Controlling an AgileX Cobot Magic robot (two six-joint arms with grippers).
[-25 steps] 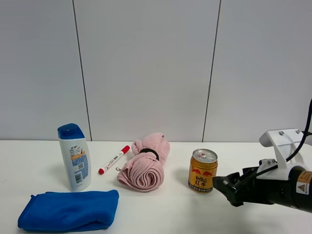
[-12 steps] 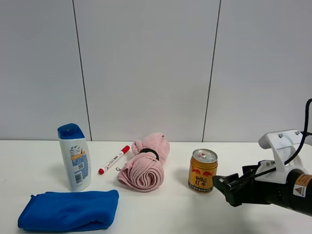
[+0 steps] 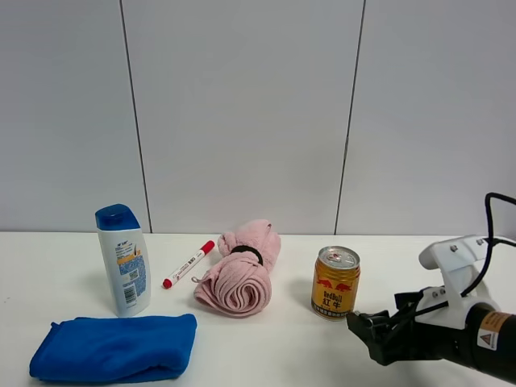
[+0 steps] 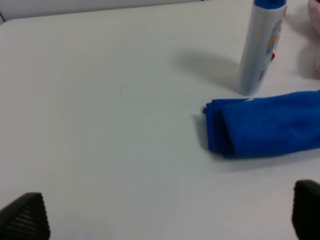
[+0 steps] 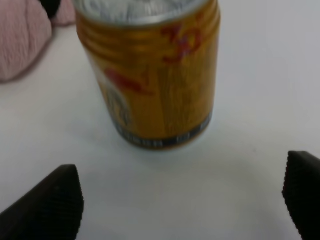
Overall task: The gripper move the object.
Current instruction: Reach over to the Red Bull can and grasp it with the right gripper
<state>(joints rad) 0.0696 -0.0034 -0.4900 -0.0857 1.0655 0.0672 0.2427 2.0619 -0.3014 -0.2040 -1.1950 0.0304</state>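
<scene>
The gold can (image 3: 335, 282) with a red bulls logo stands upright on the white table, right of centre. It fills the upper middle of the right wrist view (image 5: 150, 75), standing just ahead of the open fingertips (image 5: 45, 207). My right gripper (image 3: 367, 332) is open and empty, low over the table just in front and right of the can, not touching it. My left gripper (image 4: 165, 217) is open and empty over bare table; only its two fingertips (image 4: 22, 217) show in the left wrist view. The left arm is out of the high view.
A white blue-capped bottle (image 3: 123, 260) stands at the left, with a folded blue cloth (image 3: 114, 347) in front of it. A red marker (image 3: 188, 264) and a rolled pink towel (image 3: 240, 270) lie left of the can. A white panelled wall stands behind.
My right gripper has dropped lower and shifted slightly left, nearer the table in front of the can. The can and other objects have not moved.
</scene>
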